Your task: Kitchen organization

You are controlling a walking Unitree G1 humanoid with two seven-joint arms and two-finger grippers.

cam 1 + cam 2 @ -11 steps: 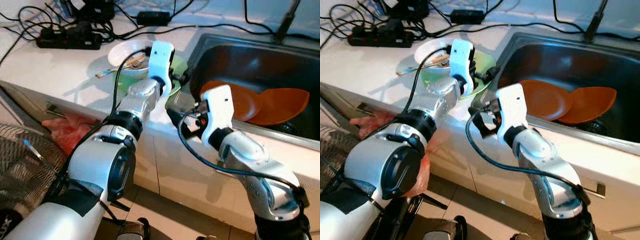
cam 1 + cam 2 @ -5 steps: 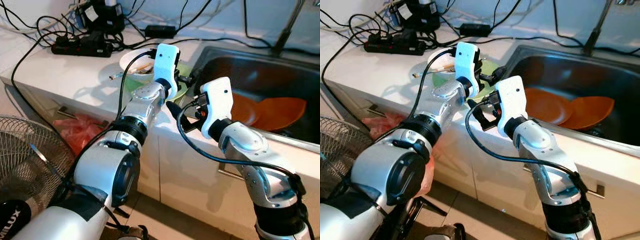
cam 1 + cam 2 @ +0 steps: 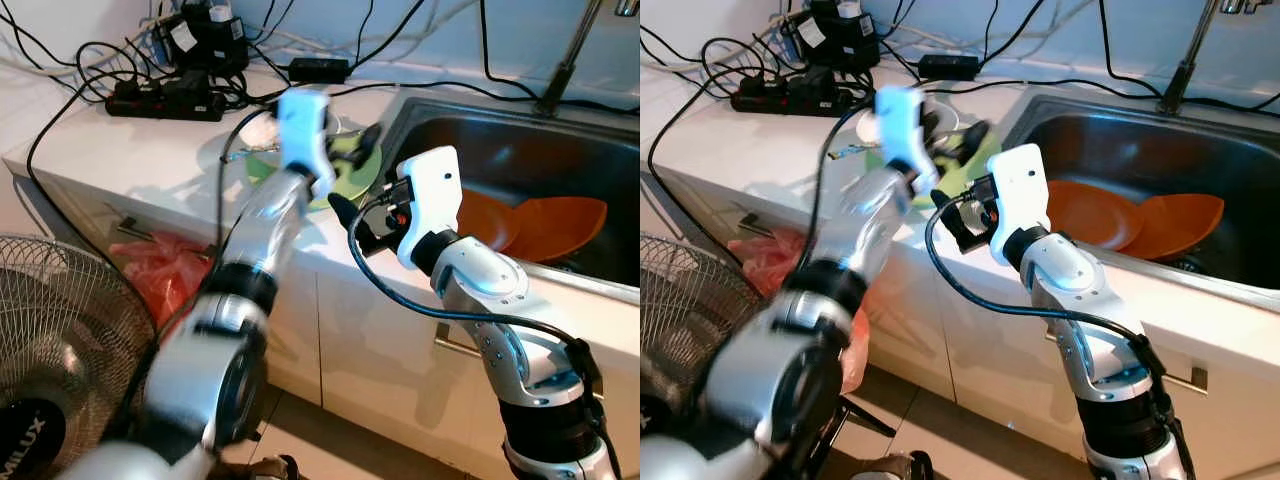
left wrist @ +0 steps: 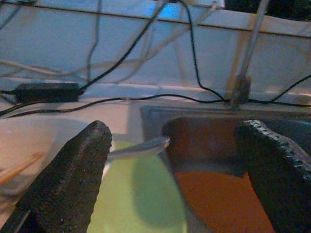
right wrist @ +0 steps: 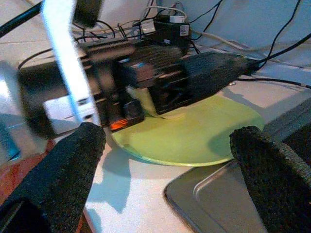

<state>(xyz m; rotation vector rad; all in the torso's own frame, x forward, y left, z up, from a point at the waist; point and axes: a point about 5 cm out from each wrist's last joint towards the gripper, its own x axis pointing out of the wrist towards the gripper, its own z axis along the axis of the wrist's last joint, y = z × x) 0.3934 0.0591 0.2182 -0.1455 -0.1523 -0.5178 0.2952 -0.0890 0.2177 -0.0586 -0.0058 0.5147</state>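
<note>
At centre frame, the left gripper (image 3: pixel 362 148) rises with fingers spread and empty over the green plate (image 5: pixel 194 133), leaving it on the counter beside the sink (image 3: pixel 500 130) at upper right, where two orange plates (image 3: pixel 545 220) already lie. The right gripper (image 3: pixel 345 215), also spread and empty, waits at the white counter's (image 3: pixel 120 150) front edge. A power strip (image 3: pixel 165 100) and cables crowd the upper left; a fan (image 3: pixel 60 340) stands lower left.

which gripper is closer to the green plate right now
Left. The left gripper hangs right over the green plate, jaws open. The right gripper sits off its near edge at the counter front, also open.
</note>
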